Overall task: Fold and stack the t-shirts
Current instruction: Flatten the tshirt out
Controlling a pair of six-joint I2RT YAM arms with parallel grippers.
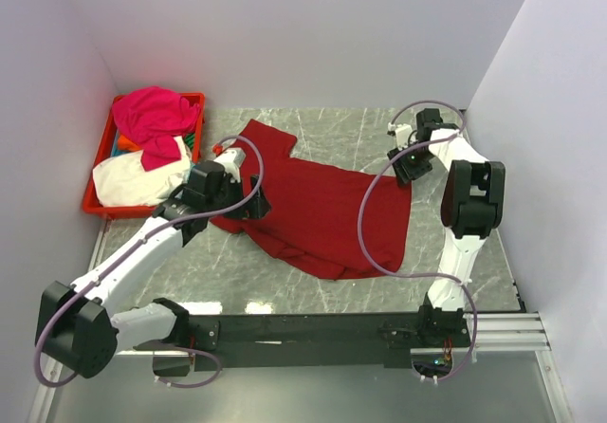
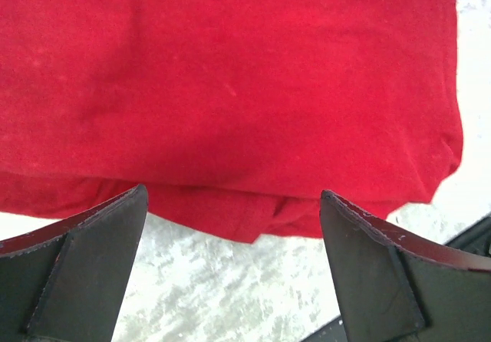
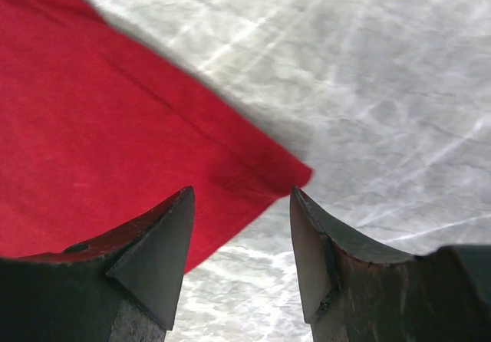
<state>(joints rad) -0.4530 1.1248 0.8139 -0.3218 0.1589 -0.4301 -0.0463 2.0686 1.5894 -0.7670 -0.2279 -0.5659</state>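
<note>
Dark red shirt (image 1: 327,219) is lying spread mid-table (image 1: 190,262); left gripper (image 2: 234,196) is hovering over its left edge, jaws wide apart; right gripper (image 3: 242,192) is sitting at its far-right corner, jaws apart, empty; crate (image 1: 90,203) far left is holding magenta shirt (image 1: 152,115), cream shirt (image 1: 133,181).

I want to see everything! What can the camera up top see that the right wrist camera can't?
Only the top camera shows the whole dark red shirt spread out, the left arm, the right arm, and the red crate holding a magenta shirt and a cream-white shirt. Only the right wrist camera shows, close up, the shirt's hemmed corner lying below its open fingers. Both show the dark red shirt and the grey marble table.
</note>
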